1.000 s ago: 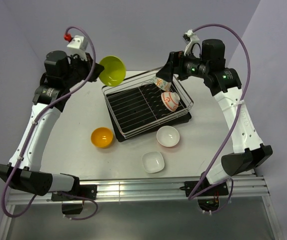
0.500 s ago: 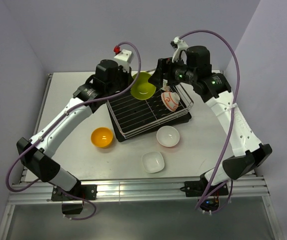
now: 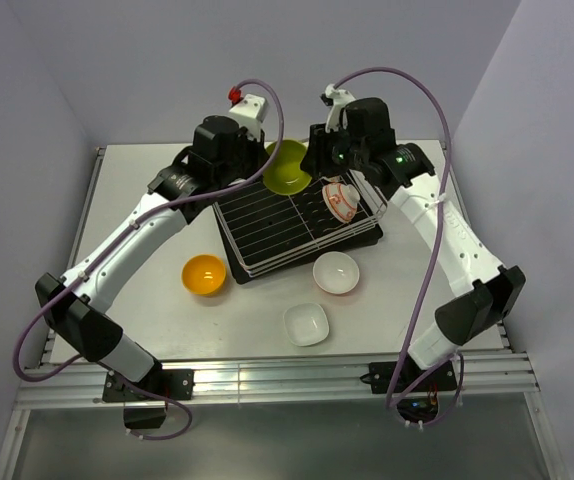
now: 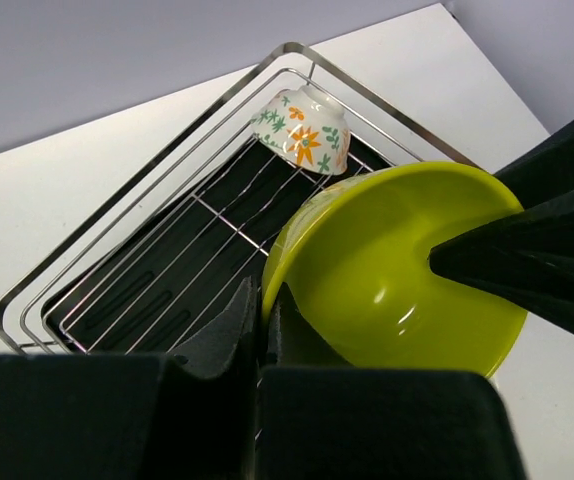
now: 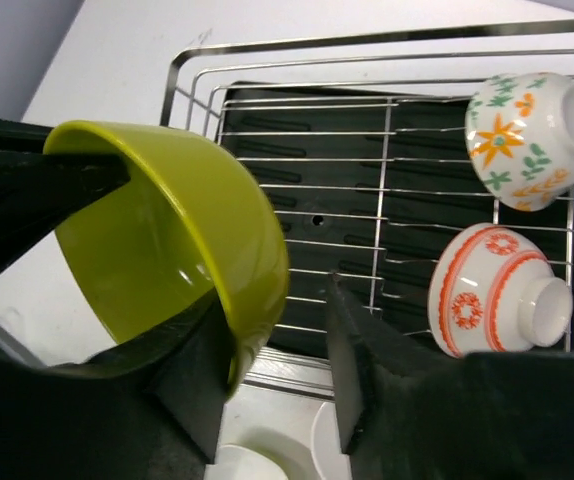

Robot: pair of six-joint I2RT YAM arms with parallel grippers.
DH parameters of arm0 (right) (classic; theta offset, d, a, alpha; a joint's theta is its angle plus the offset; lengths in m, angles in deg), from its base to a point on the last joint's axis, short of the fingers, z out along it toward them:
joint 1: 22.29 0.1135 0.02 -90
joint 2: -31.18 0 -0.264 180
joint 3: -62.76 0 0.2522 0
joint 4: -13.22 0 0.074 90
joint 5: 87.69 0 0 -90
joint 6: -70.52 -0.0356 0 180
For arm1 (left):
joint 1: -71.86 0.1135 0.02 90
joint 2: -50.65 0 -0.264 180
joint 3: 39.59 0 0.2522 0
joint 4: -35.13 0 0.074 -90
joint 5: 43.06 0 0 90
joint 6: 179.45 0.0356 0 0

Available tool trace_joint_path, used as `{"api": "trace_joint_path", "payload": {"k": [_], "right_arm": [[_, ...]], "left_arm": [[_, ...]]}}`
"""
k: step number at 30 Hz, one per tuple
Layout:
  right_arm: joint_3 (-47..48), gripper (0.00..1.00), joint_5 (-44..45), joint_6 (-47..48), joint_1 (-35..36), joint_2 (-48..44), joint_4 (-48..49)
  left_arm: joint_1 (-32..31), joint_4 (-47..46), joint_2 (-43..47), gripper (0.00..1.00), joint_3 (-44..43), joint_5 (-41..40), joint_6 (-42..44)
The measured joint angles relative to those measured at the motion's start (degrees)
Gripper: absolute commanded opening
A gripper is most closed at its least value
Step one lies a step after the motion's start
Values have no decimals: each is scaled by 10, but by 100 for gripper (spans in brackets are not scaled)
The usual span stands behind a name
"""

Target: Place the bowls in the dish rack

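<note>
The lime green bowl [image 3: 287, 170] is hanging tilted over the far edge of the dish rack [image 3: 267, 218], with its hollow facing up toward the top camera. The left end effector [image 4: 260, 312] is pinching the bowl's rim, its fingers closed tight on the thin wall. The right end effector [image 5: 277, 305] is straddling the rim on the opposite side with its jaws part-way apart. One finger is lying against the bowl and the other is standing off the outer wall with a gap showing (no firm hold from that side can be made out).

Inside the rack, the leaf-print bowl [image 5: 532, 130] and the red-and-white patterned bowl [image 5: 497, 290] are lying tipped along one side, just beside each other. On the table [image 3: 147, 230] in front of the rack, the orange bowl [image 3: 204, 274], a white bowl [image 3: 336, 273] and a second white bowl [image 3: 306, 323] are sitting upright.
</note>
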Motion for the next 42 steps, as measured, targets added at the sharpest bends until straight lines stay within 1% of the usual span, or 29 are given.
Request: {"api": "trace_joint_path", "payload": {"k": [2,3,4,5,6,8,9,11,12,15,18,21,24,26,29,33,37,42], "right_arm": [[0,28,-12,-1,1,7,0],[2,11,-18,-1,3,10,0],[3,1,-10,1,4,12,0],[3,0,0,0,4,17,0],[4,0,6,-1,4,23,-1],[4,0,-1,0,1,33,-4],[4,0,-11,3,0,35,-5],[4,0,-27,6,1,36,-12],[4,0,-35,7,0,35,-12],[4,0,-65,12,-3,34,-12],[-3,0,-107,16,-15,29,-8],[-12,0,-151,17,-31,22,-4],[-13,0,-190,17,-45,18,-1],[-15,0,-210,17,-50,17,3],[-25,0,-233,16,-53,13,11],[-32,0,-261,12,-53,11,21],[-33,0,-283,10,-53,11,25],[-38,0,-307,-2,-53,11,37]], "left_arm": [[0,5,0,0,0,0,0],[0,7,0,3,0,0,0],[0,9,0,8,1,2,-4],[-1,5,2,14,1,3,-6],[-5,0,4,29,1,1,-11],[-5,5,8,49,1,8,-15],[-4,5,9,64,1,13,-13],[2,5,14,76,1,32,-19],[5,6,18,86,1,45,-20],[21,6,32,99,1,95,-33],[55,5,49,99,2,173,-60],[104,-4,64,99,9,261,-103],[148,-41,76,99,43,351,-162],[160,-68,82,100,77,396,-201],[161,-105,85,100,126,452,-261],[159,-153,86,99,175,501,-328],[159,-205,97,100,209,524,-377],[159,-238,105,94,220,537,-407]]}}
